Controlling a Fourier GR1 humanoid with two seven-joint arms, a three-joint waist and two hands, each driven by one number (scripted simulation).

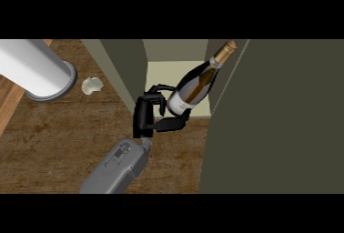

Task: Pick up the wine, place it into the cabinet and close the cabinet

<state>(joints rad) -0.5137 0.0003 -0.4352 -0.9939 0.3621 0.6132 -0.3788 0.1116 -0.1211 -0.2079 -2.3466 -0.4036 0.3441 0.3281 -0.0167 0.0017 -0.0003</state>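
Wine bottle (pixel 193 88) tilted at cabinet (pixel 269 118) opening, neck toward cabinet's far side, base gripped by curled fingers of left hand (pixel 149 113). White cylinder (pixel 37 68) and garlic (pixel 92 85) left of cabinet, on table (pixel 60 145).

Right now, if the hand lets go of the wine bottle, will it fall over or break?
The wine bottle is tall, narrow and tilted, so it would probably tip. It looks like glass, so likely fragile and slippery. Only the hand, fingers curled round its base, appears to steady it.
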